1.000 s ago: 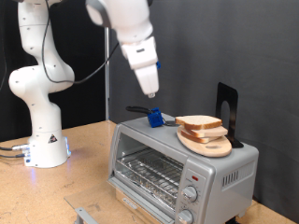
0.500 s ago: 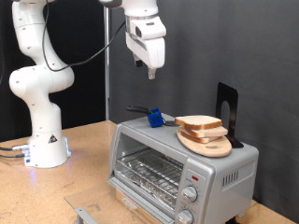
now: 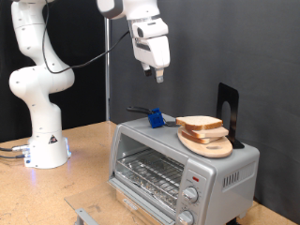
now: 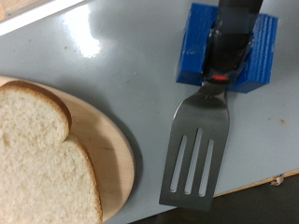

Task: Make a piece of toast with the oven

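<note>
The silver toaster oven point(image 3: 178, 167) stands on the table at the exterior view's lower right, and its wire rack shows through the front. A stack of bread slices lies on a round light-wood board point(image 3: 208, 143) on the oven's top. Both also show in the wrist view: the bread point(image 4: 42, 159) and the board point(image 4: 120, 154). My gripper point(image 3: 157, 76) hangs high above the oven top, over a black spatula point(image 4: 194, 149) that rests in a blue block point(image 4: 198, 49). The fingers are open and hold nothing. The wrist view shows no fingers.
The spatula's blue block point(image 3: 155, 119) sits on the oven top at the exterior view's left of the board. A black upright stand point(image 3: 228, 111) is behind the board. The robot base point(image 3: 42, 141) stands on the wooden table at the exterior view's left. Round knobs point(image 3: 191, 194) are on the oven's right panel.
The gripper rose a little, already high over the oven top, then shifted slightly right. The bread, board and spatula have not moved.
</note>
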Robot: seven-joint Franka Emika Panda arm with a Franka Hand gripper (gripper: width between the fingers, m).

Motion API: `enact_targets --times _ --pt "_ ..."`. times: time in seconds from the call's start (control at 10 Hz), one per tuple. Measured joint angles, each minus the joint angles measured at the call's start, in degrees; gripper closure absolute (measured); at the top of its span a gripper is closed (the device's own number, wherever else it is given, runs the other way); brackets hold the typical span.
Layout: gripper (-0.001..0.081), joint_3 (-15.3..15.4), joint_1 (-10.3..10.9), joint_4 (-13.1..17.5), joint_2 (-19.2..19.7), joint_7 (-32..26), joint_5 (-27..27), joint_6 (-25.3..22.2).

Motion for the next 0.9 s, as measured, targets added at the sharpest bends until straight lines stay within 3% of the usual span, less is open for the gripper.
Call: enact_targets --times 0.4,0.7,0.9 --pt "0.0001 0.1 0.1 -5.8 -4.2 0.8 5.6 1.9" --pt "0.0001 -0.1 0.1 -7.0 -5.1 0.8 7.6 -1.0" --pt "0.0001 0.1 0.1 -7.3 -4.9 0.8 7.6 0.5"
